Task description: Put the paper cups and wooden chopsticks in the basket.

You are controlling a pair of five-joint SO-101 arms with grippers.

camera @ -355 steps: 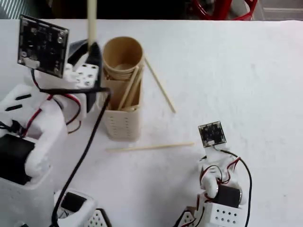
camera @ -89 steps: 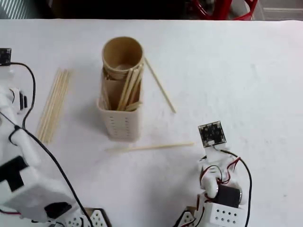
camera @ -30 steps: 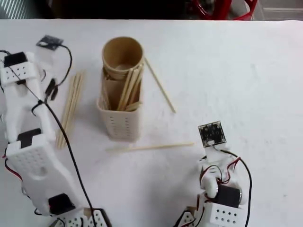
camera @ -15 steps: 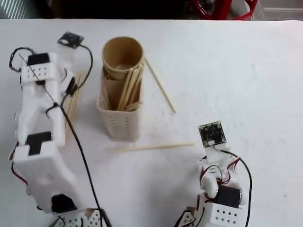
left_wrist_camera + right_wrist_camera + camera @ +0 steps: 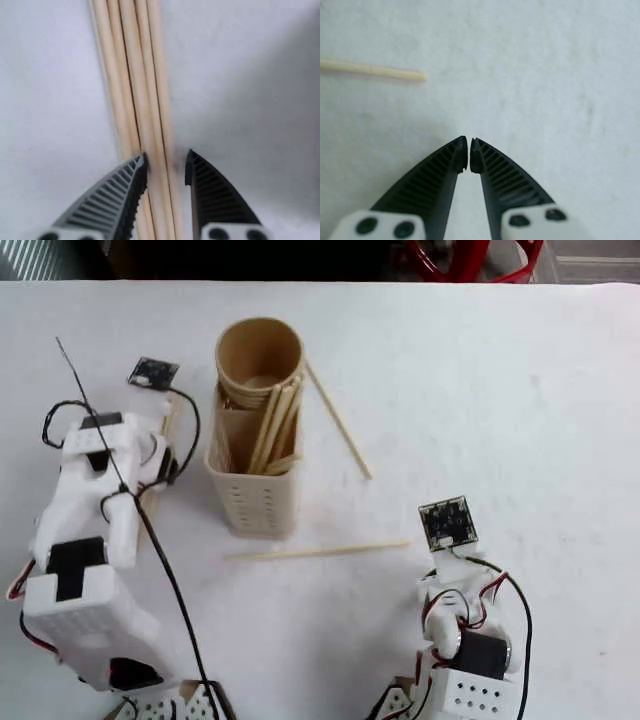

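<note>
The basket stands centre-left on the tabletop, holding stacked paper cups and upright chopsticks. A diagonal chopstick lies just right of the basket, and a horizontal chopstick lies below it. Left of the basket, the left tool is spread astride a bundle of chopsticks. At lower right, the right tool is pressed together, holding nothing.
</note>
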